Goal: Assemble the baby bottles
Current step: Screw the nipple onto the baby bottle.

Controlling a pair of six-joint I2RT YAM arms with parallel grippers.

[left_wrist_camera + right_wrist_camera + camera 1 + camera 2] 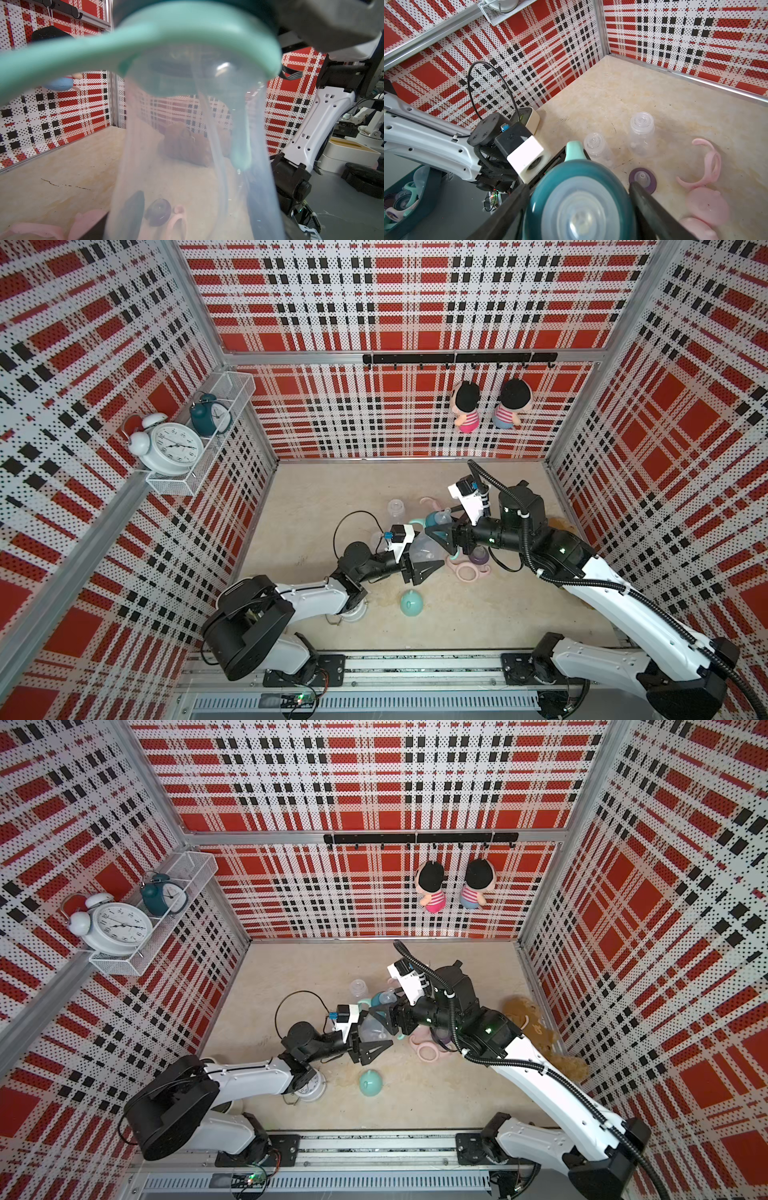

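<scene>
My left gripper is shut on a clear bottle and holds it up off the floor. A light teal two-handled ring sits round the bottle's neck. My right gripper is shut on the dark teal nipple collar at the top of that bottle, one black finger on each side. Two more clear bottles stand on the floor beyond. A teal dome cap lies near the front. A purple nipple collar, a pink handle ring and pink dome caps lie close by.
A brown plush toy lies by the right wall behind my right arm. A white alarm clock sits under my left arm. More clocks stand in the wire shelf on the left wall. Two dolls hang on the back wall.
</scene>
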